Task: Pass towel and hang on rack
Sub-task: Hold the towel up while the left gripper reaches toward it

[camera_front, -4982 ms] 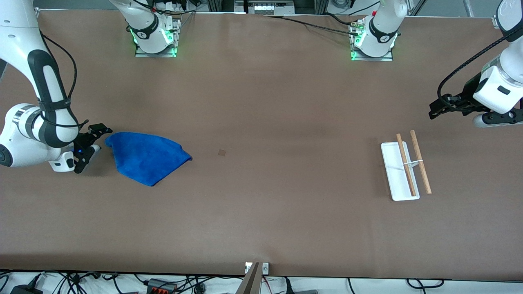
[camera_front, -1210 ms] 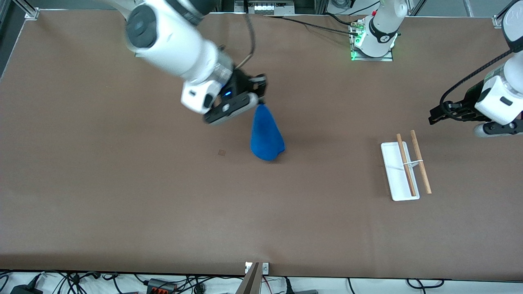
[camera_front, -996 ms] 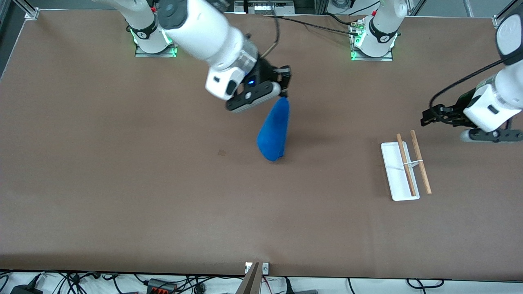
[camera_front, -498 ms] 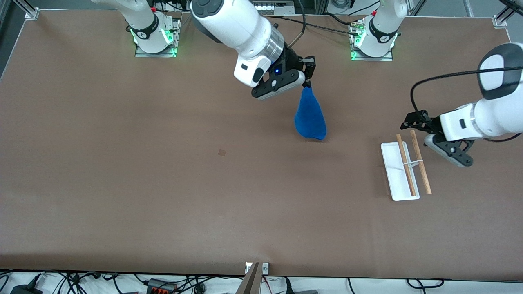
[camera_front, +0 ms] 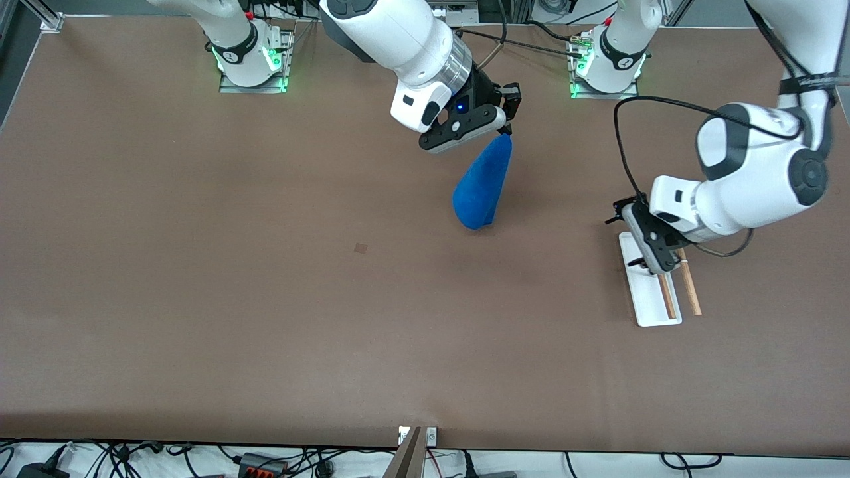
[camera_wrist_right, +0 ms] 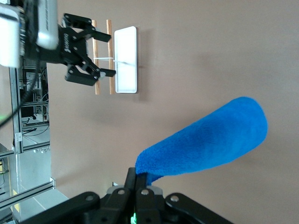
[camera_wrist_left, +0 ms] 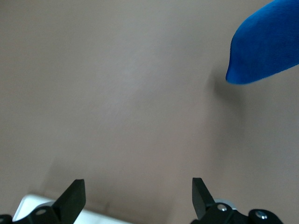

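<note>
Fingers of the right gripper [camera_front: 506, 126] are pinched tight on one corner of the towel [camera_front: 479, 187], which dangles as a narrow blue cone over the middle of the table [camera_front: 199, 299], toward the edge where the arm bases stand, its lower end clear of the surface as far as I can judge. The left gripper [camera_front: 631, 232] hovers over the rack [camera_front: 647, 302] near the left arm's end of the table, its fingers spread wide and empty, pointing mostly down, with the hanging cloth off to one side. The step in hand looks like the pass between arms. To do it well, the right gripper should hold the towel steady and high, letting any sway die, while the left one comes level with the cloth just below the pinched corner and closes on a thick fold before the right lets go. The rack's white tray holds nothing but the thin upright; the two wooden rods [camera_front: 690, 292] above it carry nothing yet.
</note>
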You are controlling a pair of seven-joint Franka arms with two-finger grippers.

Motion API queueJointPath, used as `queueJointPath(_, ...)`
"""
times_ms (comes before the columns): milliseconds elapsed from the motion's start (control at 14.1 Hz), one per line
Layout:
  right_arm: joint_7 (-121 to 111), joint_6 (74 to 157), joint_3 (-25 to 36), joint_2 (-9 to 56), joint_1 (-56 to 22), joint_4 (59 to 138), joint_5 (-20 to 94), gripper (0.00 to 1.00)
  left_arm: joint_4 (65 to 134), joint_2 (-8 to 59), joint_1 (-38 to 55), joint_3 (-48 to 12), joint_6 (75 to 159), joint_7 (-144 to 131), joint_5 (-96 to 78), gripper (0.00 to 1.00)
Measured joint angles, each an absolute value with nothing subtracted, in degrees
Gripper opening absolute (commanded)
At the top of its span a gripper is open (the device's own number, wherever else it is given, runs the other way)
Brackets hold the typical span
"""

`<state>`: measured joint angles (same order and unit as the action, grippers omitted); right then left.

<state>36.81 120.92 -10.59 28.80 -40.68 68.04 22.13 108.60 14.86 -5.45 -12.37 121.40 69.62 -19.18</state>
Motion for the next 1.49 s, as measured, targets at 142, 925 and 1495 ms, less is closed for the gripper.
queueJointPath(142, 36.8, 120.9, -10.6, 28.8, -40.7, 68.0, 22.1, 0.0, 111.9, 14.8, -5.5, -12.4, 123.9, 78.9, -25.7, 1.0)
queueJointPath(925, 36.9, 121.0, -10.1, 28.8, -40.5, 68.0, 22.1, 0.0, 124.7, 16.2, -5.2, -18.3, 134.1, 111.5, -54.3, 1.0)
queueJointPath(1495, 36.9, 120.8, -10.1, 29.2, -40.7, 68.4, 19.7, 0.0, 124.4, 21.9, -2.9, -22.7, 139.7, 121.1, -65.4, 0.87)
